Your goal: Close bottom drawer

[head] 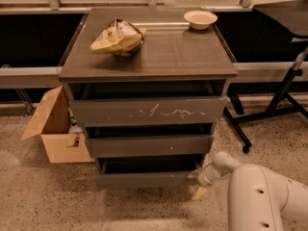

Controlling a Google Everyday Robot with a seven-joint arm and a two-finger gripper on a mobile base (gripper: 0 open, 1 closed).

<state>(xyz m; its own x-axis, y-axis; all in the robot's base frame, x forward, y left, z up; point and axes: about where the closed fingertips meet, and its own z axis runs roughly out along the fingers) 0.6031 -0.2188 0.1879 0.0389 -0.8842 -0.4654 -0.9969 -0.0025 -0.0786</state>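
Note:
The bottom drawer (pixel 144 178) is the lowest, slim, plain front of the dark grey-brown cabinet (pixel 149 57). It stands pulled out a little, with a dark gap above its front. My gripper (pixel 198 183) sits at the drawer front's right end, low near the floor, on the end of my white arm (pixel 260 196) that comes in from the lower right. Its pale fingertips (pixel 199 192) touch or almost touch the drawer's right corner. Above it are the middle plain drawer front (pixel 149 145) and the white-scratched top drawer front (pixel 149 110), both slightly out.
A crumpled chip bag (pixel 118 36) and a white bowl (pixel 200 18) lie on the cabinet top. An open cardboard box (pixel 54 129) stands on the floor left of the cabinet. A black stand's legs (pixel 269 114) spread on the speckled floor at the right.

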